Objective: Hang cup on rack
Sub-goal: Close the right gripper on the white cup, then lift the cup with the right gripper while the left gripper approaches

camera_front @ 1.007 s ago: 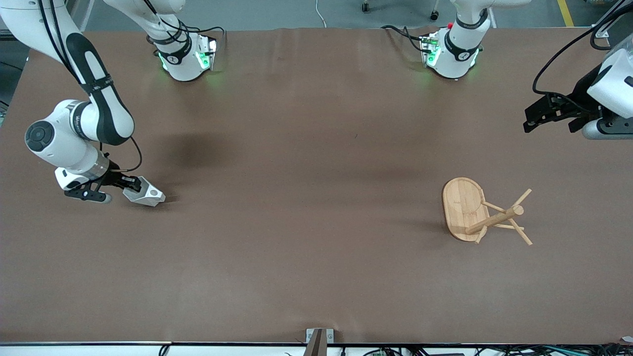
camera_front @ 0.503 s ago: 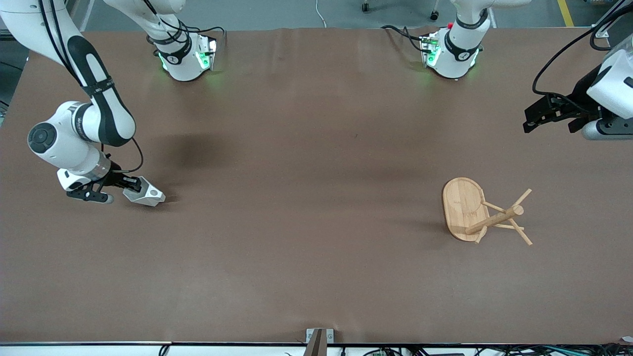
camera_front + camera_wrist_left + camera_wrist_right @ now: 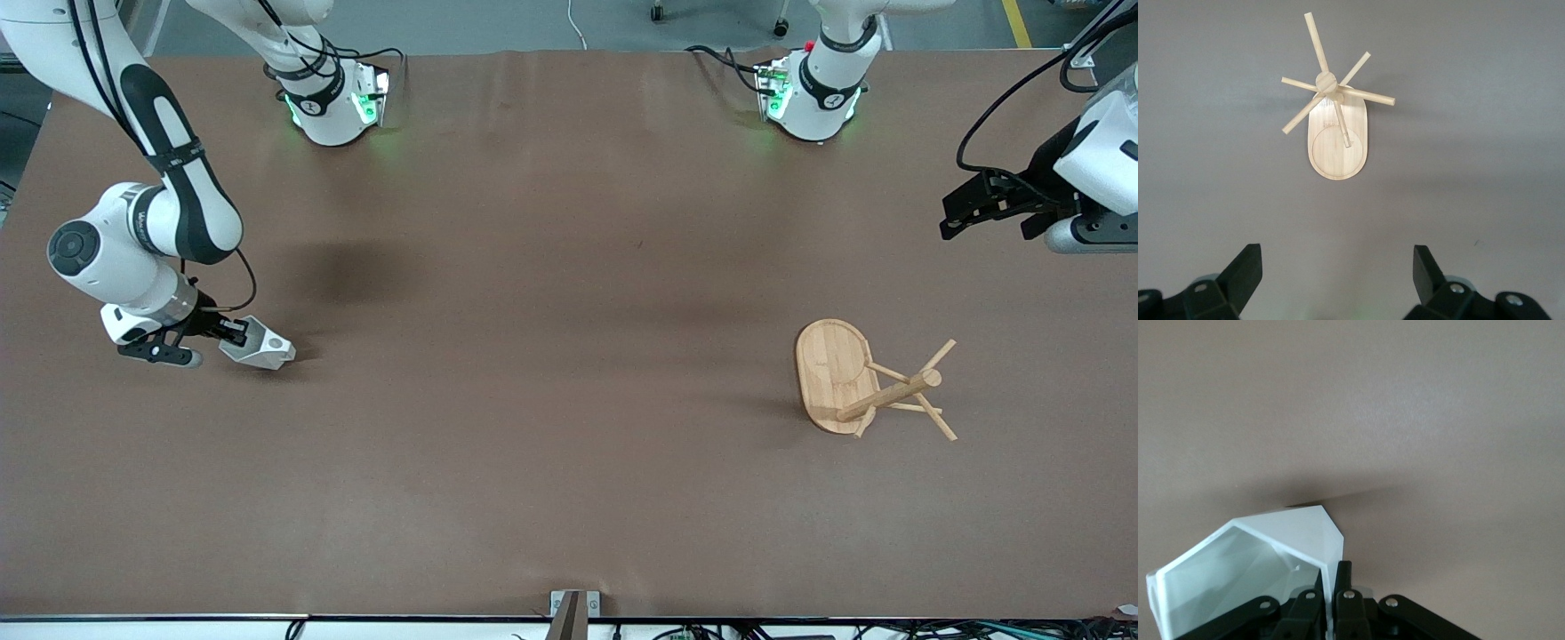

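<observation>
So far only the grasp is done: the right gripper (image 3: 233, 332) pinches the small white faceted cup's (image 3: 260, 347) wall at the right arm's end of the table. Carrying and hanging remain; the light bamboo rack (image 3: 867, 380) stands well apart, under the left gripper (image 3: 1338, 280), waiting wide open and empty.

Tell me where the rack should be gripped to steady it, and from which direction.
Grip the rack by its central post, coming straight down from above. It stands upright on its oval base, and the thin pegs splay outward, so the post top is likely the most reachable part. The left pincer, open over the table, is the free one; the right pincer is shut on the cup.
</observation>
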